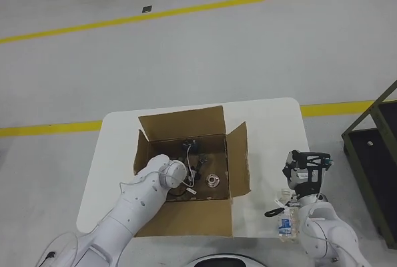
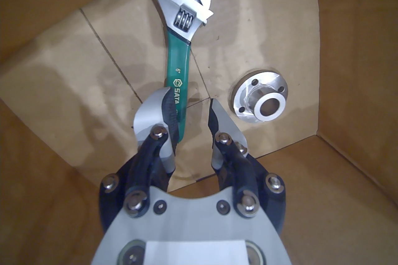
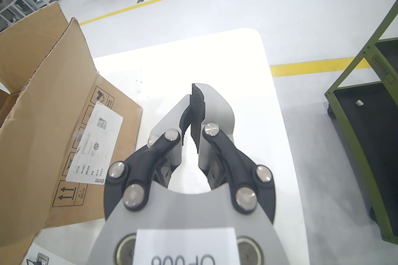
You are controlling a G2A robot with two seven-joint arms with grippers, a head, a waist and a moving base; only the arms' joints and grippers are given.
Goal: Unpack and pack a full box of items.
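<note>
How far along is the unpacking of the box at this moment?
Done: a small bottle-like item lies out on the table, apart from the box. In hand: nothing yet; the left gripper is open inside the box, at the green wrench handle. The right gripper is shut and empty above the table. Left: the wrench and a metal flange lie on the box floor, so unpacking looks unfinished.
</note>
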